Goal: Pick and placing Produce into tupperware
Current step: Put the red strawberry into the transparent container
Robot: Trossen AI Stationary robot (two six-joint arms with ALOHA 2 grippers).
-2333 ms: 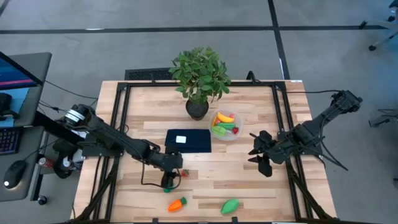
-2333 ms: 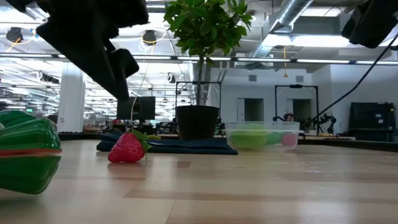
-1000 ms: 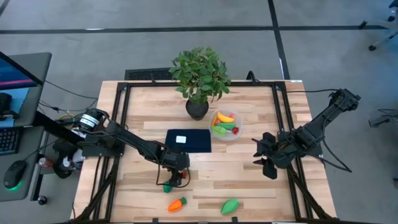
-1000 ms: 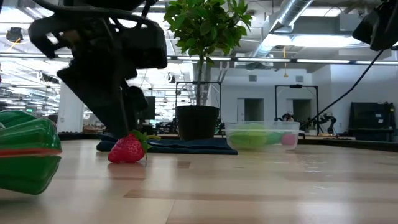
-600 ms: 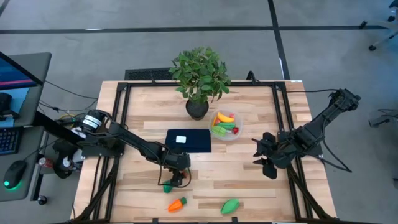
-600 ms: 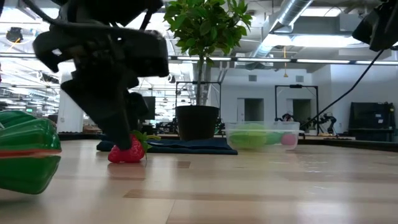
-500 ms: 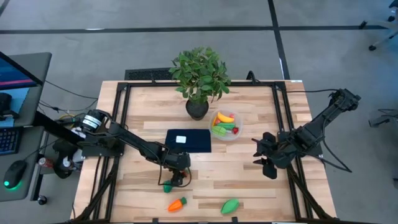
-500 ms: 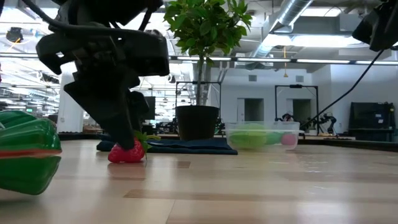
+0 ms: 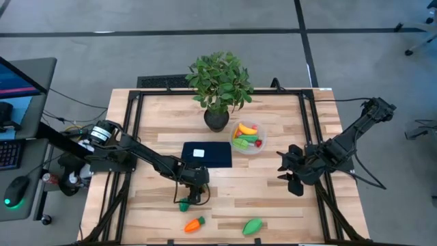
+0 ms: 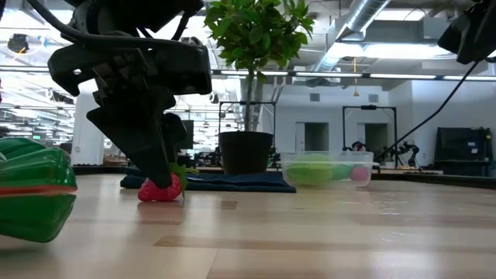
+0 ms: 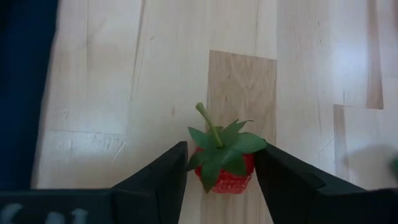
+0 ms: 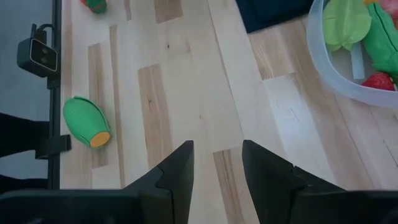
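A red toy strawberry (image 11: 225,173) with a green leaf cap lies on the wooden table, near the front left; the low view shows it too (image 10: 163,189). My left gripper (image 9: 192,197) is down over it, closing on it. The tupperware (image 9: 262,148), a round clear bowl, stands right of the centre and holds a banana and green and red pieces. An orange carrot (image 9: 194,223) and a green piece (image 9: 252,226) lie near the table's front edge. My right gripper (image 9: 289,179) hangs partly open above the table's right part, holding nothing. My left gripper has the strawberry's red body (image 11: 249,169) between its two fingers, one on each side just under the leaf cap. The fingers (image 11: 168,177) slant down at it from above and from the table's left. The berry rests on the table (image 10: 232,232), stem toward the table's right.
A potted plant (image 9: 218,85) stands at the far middle, with a dark blue rectangle (image 9: 206,154) in front of it, just beyond my left gripper. Bare wood lies between the strawberry and the tupperware. Black frame rails (image 9: 130,137) run along the table's sides.
My left gripper has sunk a little over the strawberry, and in the low view its near finger has come in against the berry's side. The strawberry stays on the table. My right arm has kept still.
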